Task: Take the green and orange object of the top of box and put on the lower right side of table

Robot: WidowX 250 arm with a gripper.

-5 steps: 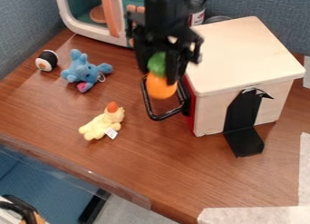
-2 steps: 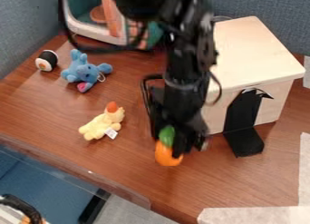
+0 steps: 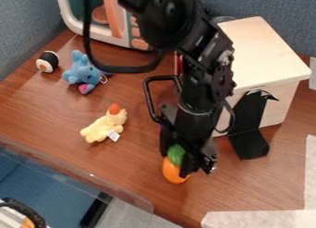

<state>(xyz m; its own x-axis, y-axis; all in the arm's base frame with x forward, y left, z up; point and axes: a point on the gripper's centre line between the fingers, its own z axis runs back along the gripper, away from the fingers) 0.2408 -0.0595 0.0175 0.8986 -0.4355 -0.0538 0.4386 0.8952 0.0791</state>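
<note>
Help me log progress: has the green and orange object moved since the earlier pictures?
Yes: the object moved toward the camera, from left of the wooden box to past its near left corner.

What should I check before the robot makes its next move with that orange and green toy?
1. Toy held in the gripper: ok, it sits between the fingers.
2. Toy off the box: ok, it is in front of it.
3. Toy's underside resting on the table: cannot tell, the slanted view hides any gap.
4. Yellow plush apart from the gripper: ok, table shows between them.
5. Toy released: not ok, the gripper has it.
</note>
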